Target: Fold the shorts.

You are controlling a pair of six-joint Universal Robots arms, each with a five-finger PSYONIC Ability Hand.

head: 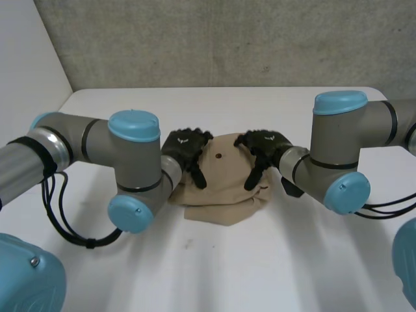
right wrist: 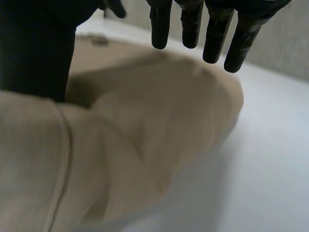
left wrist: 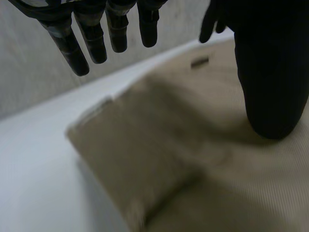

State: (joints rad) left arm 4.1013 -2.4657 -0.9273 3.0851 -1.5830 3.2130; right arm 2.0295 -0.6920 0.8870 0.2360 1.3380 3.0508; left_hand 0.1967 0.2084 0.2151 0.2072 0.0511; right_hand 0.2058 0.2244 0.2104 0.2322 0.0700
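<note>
Tan shorts (head: 224,188) sit mid-tabletop (head: 208,266), bunched into a folded bundle with a rounded fold along the near edge. Both arms reach in from the sides and meet over the cloth. The left robot hand (head: 184,148) is over the shorts' left part, the right robot hand (head: 265,144) over the right part, and a small dark spot (head: 220,156) shows on the fabric between them.

From the left wrist view, this hand is open: its fingers (left wrist: 72,48) are straight and clear of the cloth, above a squared corner of the shorts, while its thumb (left wrist: 270,92) points down with its tip at the fabric. I cannot tell whether it presses.

The right wrist view shows much the same. The fingers (right wrist: 212,38) hang straight and spread above a rounded hump of cloth, holding nothing, and the thumb (right wrist: 38,53) comes down to the fabric beside a raised fold. This hand is open too.

A grey wall (head: 227,39) stands behind the tabletop.
</note>
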